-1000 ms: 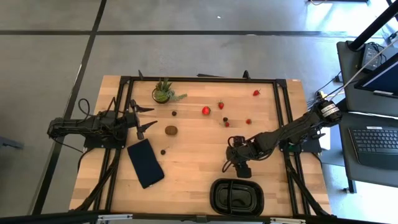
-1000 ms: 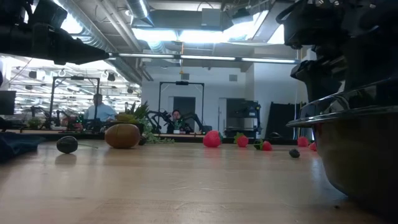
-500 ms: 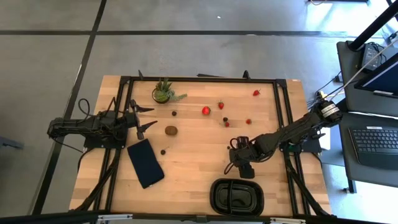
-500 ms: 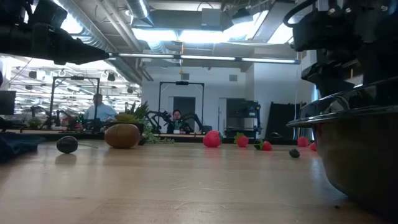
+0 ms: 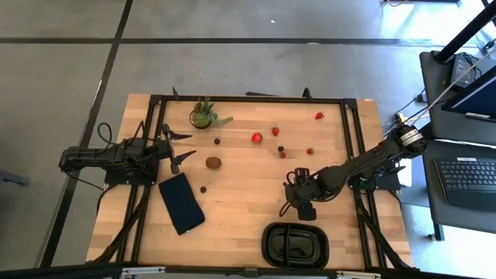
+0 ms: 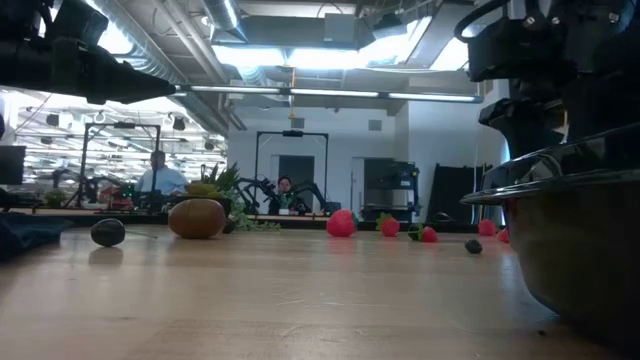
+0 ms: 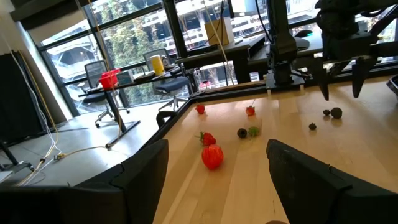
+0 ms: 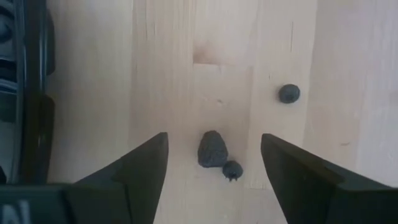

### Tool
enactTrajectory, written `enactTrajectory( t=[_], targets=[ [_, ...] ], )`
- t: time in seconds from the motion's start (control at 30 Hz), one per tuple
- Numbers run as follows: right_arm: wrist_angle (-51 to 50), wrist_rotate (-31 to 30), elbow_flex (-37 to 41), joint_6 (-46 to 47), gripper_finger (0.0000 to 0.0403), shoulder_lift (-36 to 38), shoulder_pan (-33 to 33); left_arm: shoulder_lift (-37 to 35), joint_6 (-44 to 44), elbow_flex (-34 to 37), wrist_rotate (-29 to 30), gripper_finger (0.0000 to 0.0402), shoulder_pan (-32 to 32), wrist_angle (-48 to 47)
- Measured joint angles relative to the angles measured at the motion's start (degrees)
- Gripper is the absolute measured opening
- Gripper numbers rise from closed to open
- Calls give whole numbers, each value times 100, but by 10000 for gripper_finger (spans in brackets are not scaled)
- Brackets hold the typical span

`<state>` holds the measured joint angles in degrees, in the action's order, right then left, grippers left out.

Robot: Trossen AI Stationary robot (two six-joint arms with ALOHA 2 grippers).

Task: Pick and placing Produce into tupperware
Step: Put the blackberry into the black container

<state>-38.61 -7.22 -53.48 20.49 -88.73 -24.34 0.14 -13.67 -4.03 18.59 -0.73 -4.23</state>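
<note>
Right wrist view: right gripper (image 8: 214, 163) w/ fingers apart, empty, straddles dark lumpy berry (image 8: 212, 149) frame-centre beside a tinier round berry (image 8: 232, 170), black compartmented plastic tupperware (image 8: 23, 93) at left edge — closing may pinch both or flick one away.

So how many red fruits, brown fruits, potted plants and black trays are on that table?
Red fruits: 5
Brown fruit: 1
Potted plant: 1
Black tray: 1
Total: 8

The tabletop (image 5: 240, 198) is pale wood-grain. Strawberries (image 5: 256, 137) are red, the kiwi (image 5: 212, 162) brown, the tupperware (image 5: 295, 245) black, berries (image 8: 213, 149) dark.
</note>
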Motion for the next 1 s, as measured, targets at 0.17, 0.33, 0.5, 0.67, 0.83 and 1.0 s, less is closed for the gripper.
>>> enactTrajectory(
  t=[0.17,0.33,0.5,0.67,0.83,1.0],
  targets=[
    [447,14,437,0,257,-2,-63,0,0,0,0,265,1,-2],
    [557,24,555,0,257,-2,-90,0,0,0,0,265,2,0],
    [766,-22,678,-57,257,-2,-87,0,0,0,0,265,2,-2],
    [1220,-26,987,12,257,-2,-87,0,0,0,0,265,0,-2],
    [1338,-28,1080,20,257,-9,-87,0,0,0,2,265,0,-2],
    [1315,-35,1080,15,257,-9,-87,0,0,0,0,265,1,-2]
  ],
)
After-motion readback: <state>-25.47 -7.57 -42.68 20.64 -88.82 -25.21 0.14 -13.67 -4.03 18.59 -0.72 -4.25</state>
